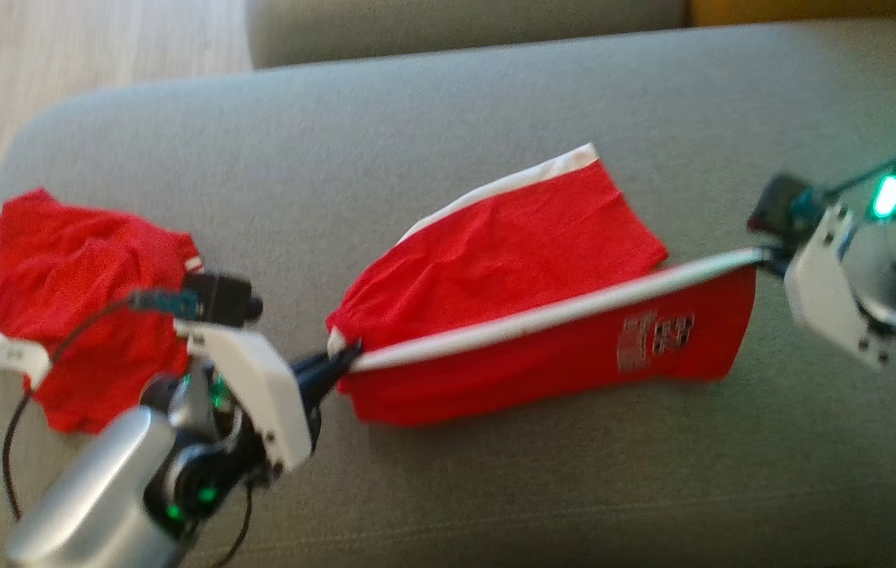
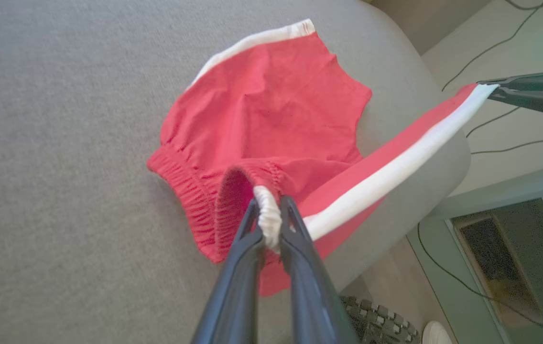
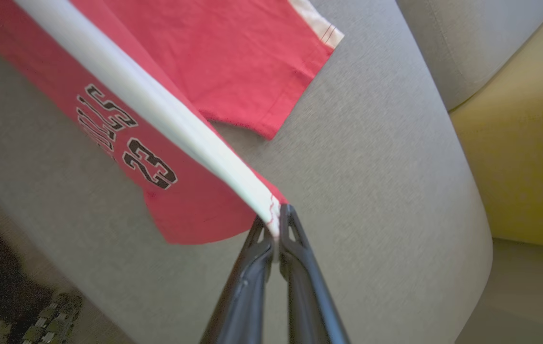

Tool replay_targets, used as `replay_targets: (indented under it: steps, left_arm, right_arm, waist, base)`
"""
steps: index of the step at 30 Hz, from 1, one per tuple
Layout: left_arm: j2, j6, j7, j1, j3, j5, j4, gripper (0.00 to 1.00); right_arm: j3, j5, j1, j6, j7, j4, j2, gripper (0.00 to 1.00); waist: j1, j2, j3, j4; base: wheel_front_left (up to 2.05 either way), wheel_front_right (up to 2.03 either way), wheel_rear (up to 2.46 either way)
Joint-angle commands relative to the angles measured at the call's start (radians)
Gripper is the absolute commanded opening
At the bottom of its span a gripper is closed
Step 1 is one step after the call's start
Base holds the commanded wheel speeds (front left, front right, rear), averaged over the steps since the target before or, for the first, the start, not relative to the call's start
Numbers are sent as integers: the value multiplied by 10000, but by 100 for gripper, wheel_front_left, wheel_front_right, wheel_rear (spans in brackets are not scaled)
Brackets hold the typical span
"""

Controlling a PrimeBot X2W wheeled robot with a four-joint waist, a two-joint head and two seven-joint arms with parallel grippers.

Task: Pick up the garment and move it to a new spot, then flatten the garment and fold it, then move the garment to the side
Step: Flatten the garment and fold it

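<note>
The red shorts [image 1: 511, 260] sit mid-cushion in the head view, half lifted. The near leg hangs from its white side stripe [image 1: 558, 315], which is drawn taut into a straight line. The far leg [image 1: 543, 213] lies flat on the grey cushion [image 1: 416, 118] toward 12 o'clock.

The cloth looks like thin, light jersey, soft and limp. It drapes and wrinkles freely, so it will likely sag wherever it is not held and will not keep a shape by itself. The gathered elastic waistband [image 2: 190, 191] is the thickest, least slippery part, and the stitched ends of the stripe give firm corners. Those seem the sensible places to hold. A printed number 23 [image 3: 149, 165] sits near the hem of the hanging leg.

At the shorts' 8 o'clock the left gripper [image 1: 341, 363] is clenched on the waistband end of the stripe, with a bunch of white fabric between its fingers. At their 3 o'clock the right gripper [image 1: 767, 256] is pinched tight on the stripe's hem corner. Further out, at 9 o'clock, a second red garment [image 1: 77, 292] lies crumpled near the cushion's edge, well apart from the shorts.
</note>
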Motion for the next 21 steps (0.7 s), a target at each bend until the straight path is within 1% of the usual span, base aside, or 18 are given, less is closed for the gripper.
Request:
replay_targets:
  steps: [1, 9, 12, 13, 14, 21]
  left_arm:
    - [71, 91, -112, -939, 644, 104, -131, 0]
    - [-463, -27, -270, -2186, 702, 309, 731, 0]
    - [-664, -142, -359, -2639, 684, 397, 1186, 0]
    - [-832, -217, -439, -2913, 668, 436, 1461, 0]
    - [-832, -217, -439, -2913, 668, 436, 1461, 0]
    - [-1491, -537, -735, -3718, 535, 523, 2311, 0]
  right_arm:
    - [-211, -126, -359, -17, -206, 192, -59, 0]
    - [-211, -194, -1342, -17, -735, 1264, 384, 0]
    - [-211, -227, -1700, -17, -963, 1692, 605, 0]
    - [-211, -297, -1874, -17, -1097, 1925, 738, 0]
    - [-211, -297, -1874, -17, -1097, 1925, 738, 0]
    - [-211, -438, -2325, -17, -1482, 2651, 1041, 0]
  waist:
    - [-2, 0, 643, 367]
    - [-2, 0, 1659, 762]
    - [-2, 0, 2027, 889]
    - [-2, 0, 2247, 980]
    - [-2, 0, 2247, 980]
    - [-2, 0, 2850, 1332]
  base:
    - [0, 0, 0]
    - [0, 0, 0]
    - [0, 0, 0]
    - [0, 0, 0]
    - [0, 0, 0]
    - [0, 0, 0]
